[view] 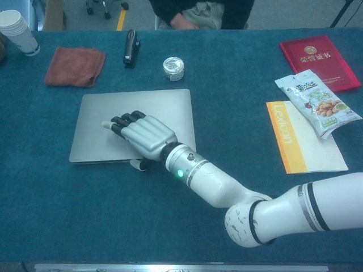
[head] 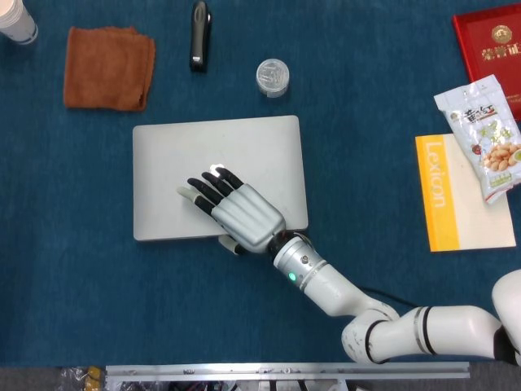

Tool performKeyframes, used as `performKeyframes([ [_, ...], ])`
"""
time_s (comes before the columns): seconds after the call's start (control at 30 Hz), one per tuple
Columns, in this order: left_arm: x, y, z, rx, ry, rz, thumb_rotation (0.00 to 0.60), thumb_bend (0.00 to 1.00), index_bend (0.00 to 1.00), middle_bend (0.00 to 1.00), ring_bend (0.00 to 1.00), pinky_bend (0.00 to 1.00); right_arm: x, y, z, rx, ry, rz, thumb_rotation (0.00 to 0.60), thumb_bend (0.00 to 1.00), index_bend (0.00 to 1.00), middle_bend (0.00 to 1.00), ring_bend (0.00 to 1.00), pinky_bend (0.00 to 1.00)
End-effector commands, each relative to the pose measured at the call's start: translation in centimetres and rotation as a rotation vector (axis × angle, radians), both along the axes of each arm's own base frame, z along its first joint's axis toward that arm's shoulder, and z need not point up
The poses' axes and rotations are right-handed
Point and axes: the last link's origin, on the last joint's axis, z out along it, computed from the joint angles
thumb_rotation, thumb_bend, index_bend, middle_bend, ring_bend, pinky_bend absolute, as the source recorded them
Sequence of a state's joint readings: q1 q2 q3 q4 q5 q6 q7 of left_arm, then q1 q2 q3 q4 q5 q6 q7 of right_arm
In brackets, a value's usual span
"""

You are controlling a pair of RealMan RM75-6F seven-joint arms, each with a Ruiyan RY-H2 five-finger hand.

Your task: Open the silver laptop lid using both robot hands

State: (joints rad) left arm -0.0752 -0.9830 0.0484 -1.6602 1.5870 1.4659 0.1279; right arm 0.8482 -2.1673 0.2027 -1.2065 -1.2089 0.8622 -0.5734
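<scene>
The silver laptop (head: 244, 155) lies in the middle of the blue table, its lid (view: 159, 107) tipped up a little at the front edge. My right hand (head: 240, 212) lies on the lid's front half, fingers stretched flat over the top towards the left. Its thumb (head: 230, 242) sits at the front edge, under the lid, so the hand (view: 144, 136) grips the lid between thumb and fingers. Neither view shows my left hand.
Behind the laptop are a brown cloth (head: 109, 67), a black stapler (head: 199, 34) and a small round tin (head: 273, 77). Paper cups (head: 16, 20) stand at the back left. On the right lie a yellow booklet (head: 440, 195), a snack bag (head: 484, 134) and a red booklet (head: 488, 41).
</scene>
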Motion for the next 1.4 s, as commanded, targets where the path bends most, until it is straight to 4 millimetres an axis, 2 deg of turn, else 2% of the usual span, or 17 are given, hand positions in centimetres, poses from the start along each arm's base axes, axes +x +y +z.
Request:
performKeyframes([
  [0.03, -0.1, 0.1, 0.0, 0.004, 0.002, 0.004, 0.6, 0.23, 0.0, 0.0, 0.0, 0.0, 0.1, -0.1, 0.1, -0.007, 0.001, 0.0, 0.6, 0.34, 0.0, 0.06, 0.0, 0.06],
  [0.3, -1.0, 0.4, 0.1, 0.014, 0.002, 0.041, 0.6, 0.23, 0.02, 0.0, 0.0, 0.0, 0.6, -0.8, 0.9, -0.042, 0.0, 0.014, 0.6, 0.41, 0.0, 0.06, 0.0, 0.06],
  [0.5, -1.2, 0.4, 0.2, 0.022, 0.001, 0.057, 0.6, 0.23, 0.09, 0.0, 0.0, 0.0, 1.2, -1.5, 1.6, -0.07, 0.004, 0.025, 0.6, 0.41, 0.0, 0.06, 0.0, 0.06],
  [0.57, -1.3, 0.4, 0.2, 0.027, 0.0, 0.059, 0.6, 0.23, 0.12, 0.04, 0.02, 0.04, 1.4, -1.6, 1.8, -0.077, 0.006, 0.029, 0.6, 0.41, 0.0, 0.06, 0.0, 0.06],
  [0.67, -1.5, 0.2, 0.2, 0.022, 0.001, 0.066, 0.6, 0.23, 0.15, 0.13, 0.11, 0.18, 1.8, -1.9, 2.1, -0.094, 0.006, 0.037, 0.6, 0.41, 0.0, 0.06, 0.0, 0.06],
  [0.73, -1.6, 0.2, 0.3, 0.021, 0.003, 0.068, 0.6, 0.23, 0.16, 0.16, 0.13, 0.2, 2.0, -2.2, 2.3, -0.103, 0.007, 0.039, 0.6, 0.41, 0.0, 0.06, 0.0, 0.06],
  [0.83, -1.6, 0.1, 0.2, 0.011, 0.002, 0.066, 0.6, 0.23, 0.18, 0.2, 0.16, 0.2, 2.4, -2.4, 2.6, -0.113, 0.005, 0.04, 0.6, 0.41, 0.0, 0.06, 0.0, 0.06],
  [1.03, -1.6, 0.0, -0.4, -0.05, -0.008, 0.054, 0.6, 0.23, 0.23, 0.22, 0.16, 0.2, 3.1, -3.0, 3.1, -0.137, 0.002, 0.047, 0.6, 0.41, 0.0, 0.06, 0.0, 0.06],
  [1.4, -1.5, 0.3, -2.2, -0.225, 0.007, 0.036, 0.6, 0.23, 0.24, 0.23, 0.16, 0.2, 3.9, -3.8, 3.8, -0.171, 0.013, 0.055, 0.6, 0.41, 0.0, 0.06, 0.0, 0.06],
])
